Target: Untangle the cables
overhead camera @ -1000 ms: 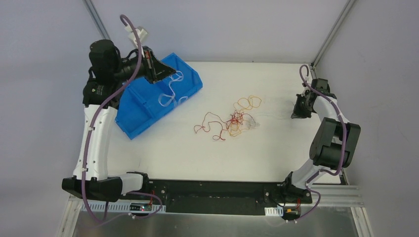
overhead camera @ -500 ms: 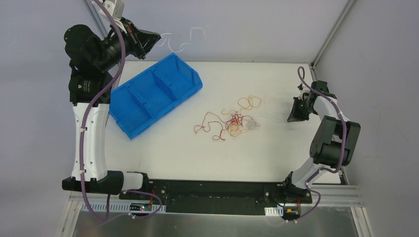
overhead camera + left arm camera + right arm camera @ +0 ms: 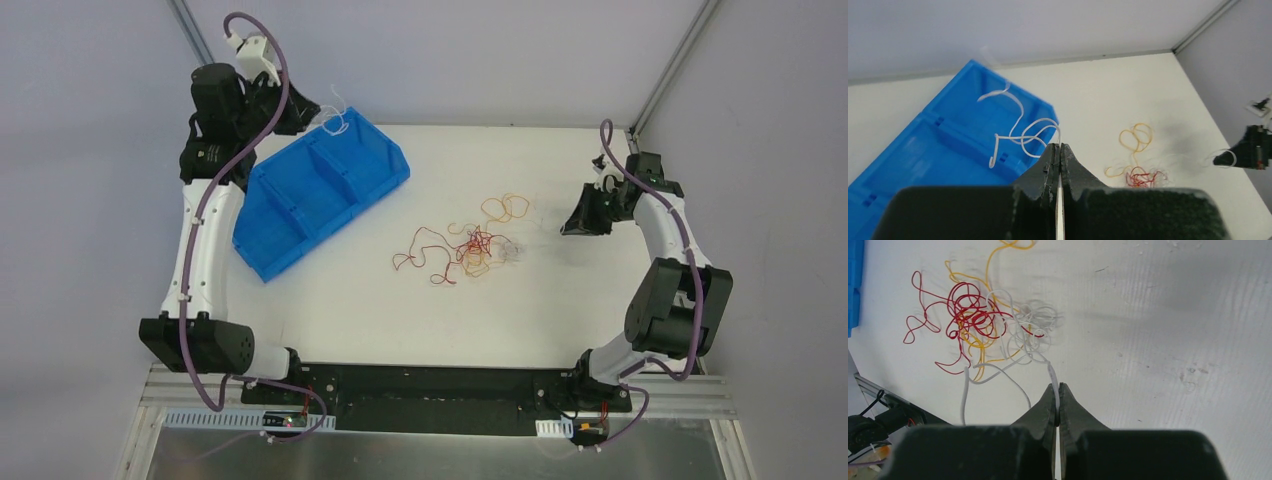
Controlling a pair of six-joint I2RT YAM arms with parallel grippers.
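Observation:
A tangle of thin red, orange-yellow and white cables [image 3: 472, 247] lies mid-table; it also shows in the right wrist view [image 3: 979, 320] and the left wrist view [image 3: 1140, 175]. My left gripper [image 3: 322, 116] is shut on a curly white cable [image 3: 1020, 127] that hangs over the far end of the blue bin [image 3: 300, 210]. My right gripper [image 3: 568, 227] is shut on a white cable [image 3: 1052, 374] that runs from its fingertips back into the tangle. An orange-yellow loop [image 3: 505, 207] lies at the tangle's far side.
The blue bin [image 3: 923, 150] has three compartments and stands at the back left of the white table [image 3: 400, 310]. Metal frame posts rise at the back corners. A black rail runs along the near edge.
My left gripper has carried the white cable through the air, swung up and back, then come down over the bin's far end. My right gripper has moved left toward the tangle.

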